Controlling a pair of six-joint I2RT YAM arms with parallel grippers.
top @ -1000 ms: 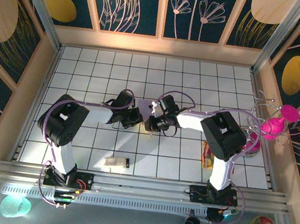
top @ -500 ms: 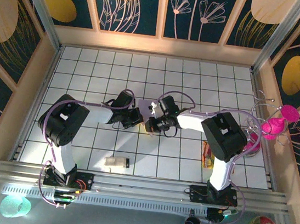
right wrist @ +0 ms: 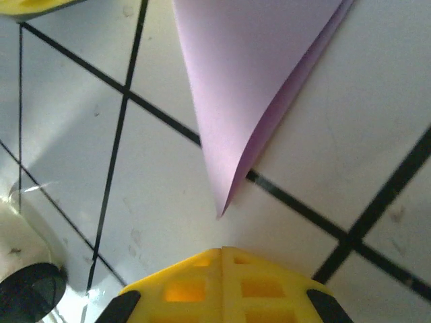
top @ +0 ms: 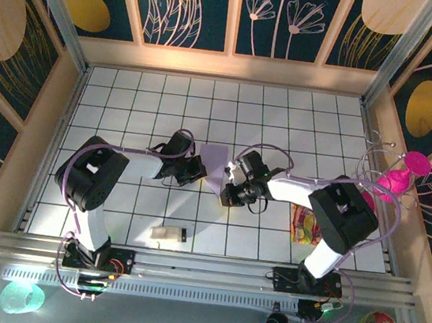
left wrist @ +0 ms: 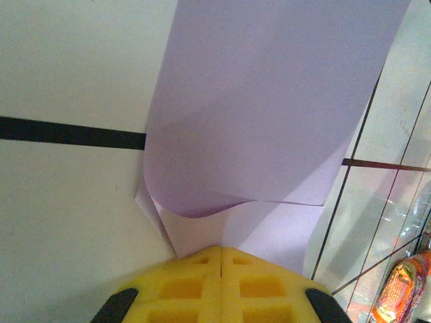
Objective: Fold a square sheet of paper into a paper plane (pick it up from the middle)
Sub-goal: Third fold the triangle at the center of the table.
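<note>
Pale lilac thin paper sheet (top: 214,161) over middle of white gridded bench (top: 286,115), right between both hands. Sheet doubled over: top layer curls back in soft loop, no sharp crease there, one end tapering to a point. Left hand (left wrist: 221,254): yellow fingers pressed together, pinching sheet's near edge. Right hand (right wrist: 222,252): fingers pressed together too, gripping nothing, sheet's point just short of it, not touching.
</note>
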